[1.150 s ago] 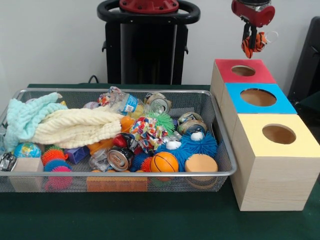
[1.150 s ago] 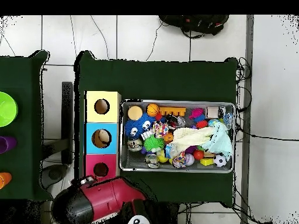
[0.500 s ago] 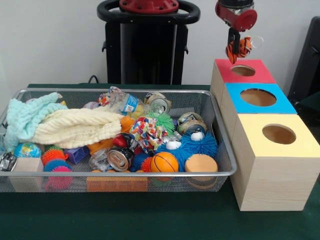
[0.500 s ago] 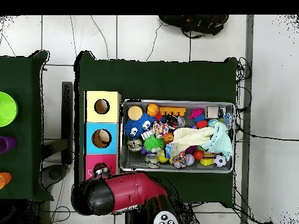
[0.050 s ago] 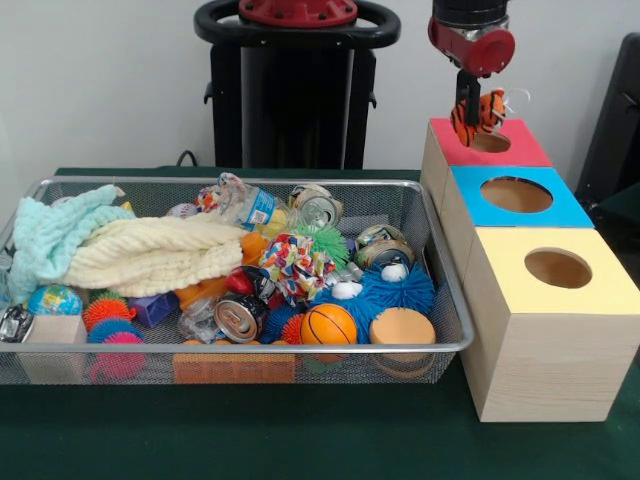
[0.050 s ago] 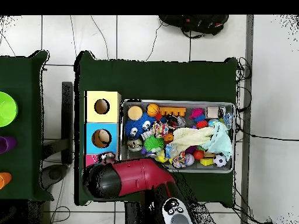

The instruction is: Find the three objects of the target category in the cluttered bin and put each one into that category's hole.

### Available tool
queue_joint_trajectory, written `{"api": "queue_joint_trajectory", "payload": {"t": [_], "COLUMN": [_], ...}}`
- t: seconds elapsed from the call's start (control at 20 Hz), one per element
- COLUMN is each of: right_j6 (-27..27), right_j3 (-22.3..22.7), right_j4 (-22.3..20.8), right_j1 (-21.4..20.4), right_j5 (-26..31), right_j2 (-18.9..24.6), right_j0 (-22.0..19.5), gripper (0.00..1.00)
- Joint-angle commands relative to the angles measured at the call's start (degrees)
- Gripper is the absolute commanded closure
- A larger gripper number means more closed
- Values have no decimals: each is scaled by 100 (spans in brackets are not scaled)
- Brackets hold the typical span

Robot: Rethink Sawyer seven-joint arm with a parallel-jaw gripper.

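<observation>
My gripper [image 5: 472, 116] is shut on a small orange-and-black striped plush toy [image 5: 488, 112]. The toy hangs right at the hole of the red-topped box [image 5: 450, 142], the farthest of three boxes. In the overhead view the red arm [image 6: 131, 179] covers most of that box, and only a strip of its red top peeks out beside the arm's head. The wire bin [image 5: 250, 348] holds mixed clutter: cans, spiky balls, a basketball [image 5: 328, 324], a plastic bottle, and cloths.
The blue-topped box [image 5: 565, 212] and the yellow-topped box [image 5: 612, 288] stand in a row with the red one, right of the bin. Cream and mint cloths [image 5: 150, 252] cover the bin's left half. Coloured cups stand on a second table [image 6: 17, 175] in the overhead view.
The gripper has carried the striped toy leftward and forward, from above and behind the red box to its hole. In the overhead view the arm swung over the red box.
</observation>
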Motion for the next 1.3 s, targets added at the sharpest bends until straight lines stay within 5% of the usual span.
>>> {"api": "queue_joint_trajectory", "payload": {"t": [0.05,0.85,1.3], "right_j6": [-686,157,118], "right_j3": [-685,-46,329], "right_j4": [-289,-817,-726], "right_j1": [506,762,679], "right_j5": [506,-980,-1479], "right_j2": [201,-574,-741], "right_j0": [170,1450,1571], "gripper": [100,100,100]}}
